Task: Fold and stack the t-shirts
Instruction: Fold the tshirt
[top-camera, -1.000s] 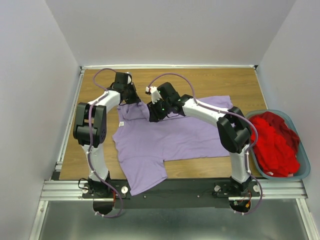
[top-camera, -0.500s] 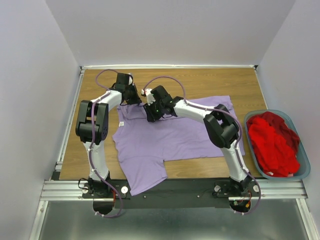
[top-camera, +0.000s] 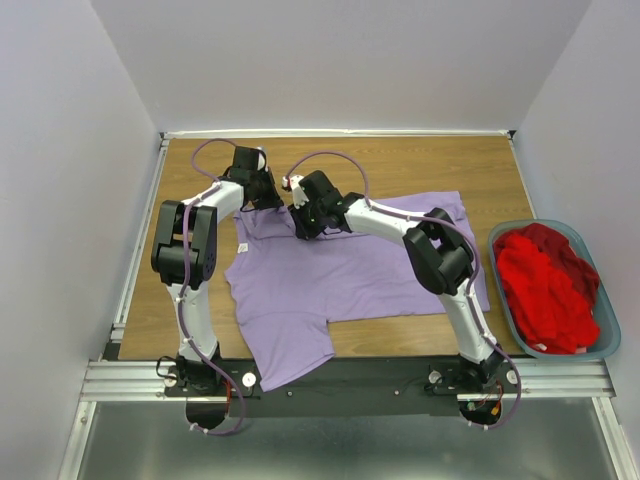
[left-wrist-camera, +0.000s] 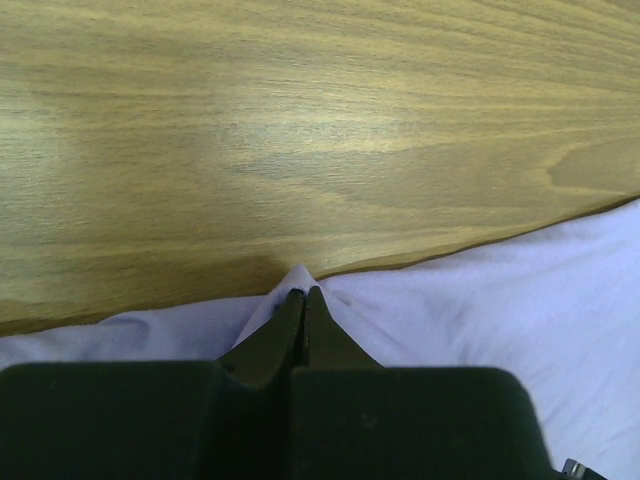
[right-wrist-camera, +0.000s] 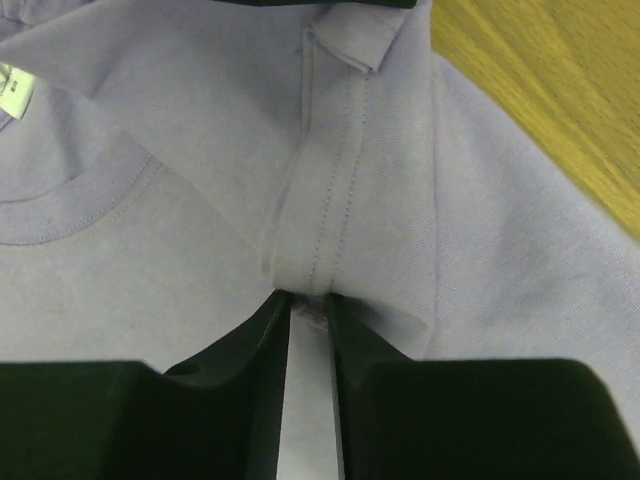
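Top external view: the lavender t-shirt (top-camera: 340, 270) lies spread face up across the middle of the wooden desk (top-camera: 420, 165), its collar toward the left and one sleeve hanging toward the near edge. The red t-shirt (top-camera: 545, 285) is bunched in a heap inside the teal-grey basket (top-camera: 607, 352), which sits at the right edge of the desk, well apart from both end effectors.

The left end effector (top-camera: 262, 195) is at the far left corner of the lavender t-shirt, by the shoulder. In the left wrist view its fingers are pressed together, with a small peak of pale cloth pinched at their tips and bare wood just beyond. The right end effector (top-camera: 300, 222) is just beside it, a little nearer the collar. In the right wrist view its fingers stand narrowly apart, with a stitched fold (right-wrist-camera: 330, 200) of the shirt nipped between them. The collar (right-wrist-camera: 70, 205) curves off to the left there, with a white label (right-wrist-camera: 12, 98) at the picture's edge.

The right arm (top-camera: 400, 225) stretches low over the shirt's far half, covering part of the cloth. The left arm (top-camera: 190, 240) stands along the shirt's left side.
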